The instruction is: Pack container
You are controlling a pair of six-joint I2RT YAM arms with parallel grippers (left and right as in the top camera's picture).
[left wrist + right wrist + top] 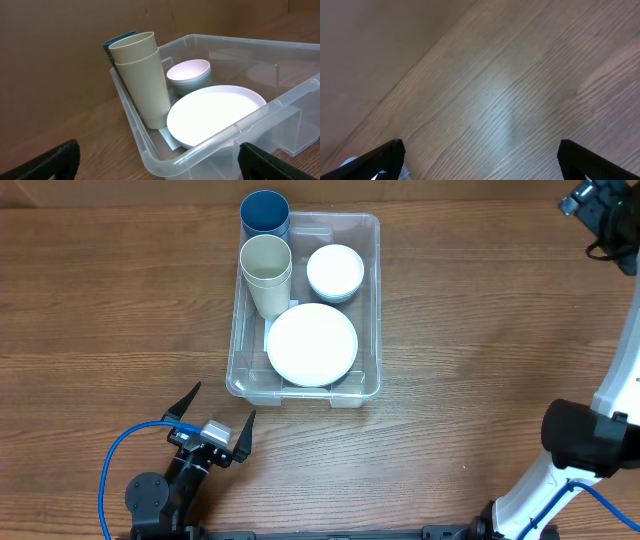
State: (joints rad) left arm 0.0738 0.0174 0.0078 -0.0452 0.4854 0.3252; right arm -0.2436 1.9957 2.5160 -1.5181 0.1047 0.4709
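Hovering low at the near left of the table [110,300], the left gripper [225,400] stands with jaws spread wide and empty, facing the container [368,330] at mid-table. Inside it sit a beige tumbler [266,270], a blue tumbler [265,215] behind it, stacked bowls [335,272] and a white plate [311,343]. Off right, the right gripper [480,152] gapes equally wide over bare wood, holding nothing. No loose item shows, so packing looks complete. The next move likely calls only for keeping both arms clear.
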